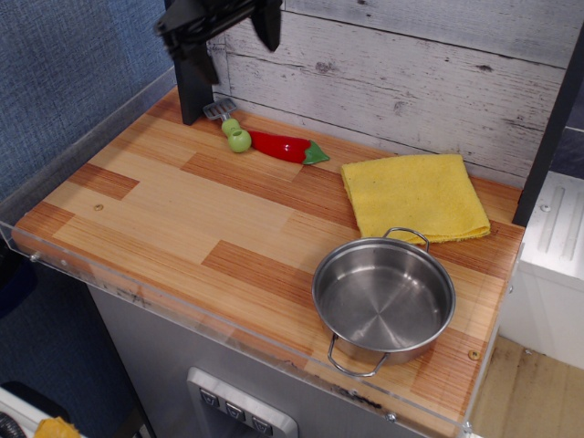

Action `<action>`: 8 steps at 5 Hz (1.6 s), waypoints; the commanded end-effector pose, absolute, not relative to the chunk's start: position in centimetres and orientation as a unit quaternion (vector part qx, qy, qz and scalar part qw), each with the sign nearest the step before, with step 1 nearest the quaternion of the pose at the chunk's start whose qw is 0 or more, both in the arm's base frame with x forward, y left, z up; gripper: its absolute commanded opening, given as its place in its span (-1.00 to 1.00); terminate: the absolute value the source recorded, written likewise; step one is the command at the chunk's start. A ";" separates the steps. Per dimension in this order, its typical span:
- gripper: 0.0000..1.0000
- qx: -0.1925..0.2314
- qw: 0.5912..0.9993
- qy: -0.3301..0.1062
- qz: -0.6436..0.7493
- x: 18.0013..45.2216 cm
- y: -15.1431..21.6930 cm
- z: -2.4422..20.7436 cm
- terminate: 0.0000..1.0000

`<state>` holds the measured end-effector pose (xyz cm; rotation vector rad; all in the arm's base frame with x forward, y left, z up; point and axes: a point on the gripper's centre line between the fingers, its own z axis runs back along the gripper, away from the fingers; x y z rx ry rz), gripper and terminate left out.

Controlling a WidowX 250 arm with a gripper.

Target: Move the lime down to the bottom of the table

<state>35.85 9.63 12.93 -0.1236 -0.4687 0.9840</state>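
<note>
Lime (236, 136) sitting at tabletop (164, 210) far edge, touching red chili pepper (283, 146), long axis pointing up-left toward the back. Gripper (228, 27) hovering above and slightly behind it, fingers (270, 23) looking spread, holding nothing, needing descent forward.

Even, soft light fills the scene — bright enough that the table (182, 210) planks and the yellow cloth (415, 196) show clear colour, with only faint shadows hugging each object. The steel pot (383, 297), near the table's front right corner, carries pale reflections inside its bowl. Above the table's back left corner the dark gripper (224, 23) is smeared with motion blur — the rest stays sharp.
</note>
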 end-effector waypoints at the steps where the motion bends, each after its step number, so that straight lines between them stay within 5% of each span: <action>1: 1.00 -0.022 0.853 -0.216 0.474 35.8 13.3 11.6 -1.00; 4: 1.00 0.024 0.854 -0.174 0.490 37.2 15.9 7.8 -1.00; 8: 1.00 0.049 0.869 -0.128 0.476 39.4 12.0 4.6 -1.00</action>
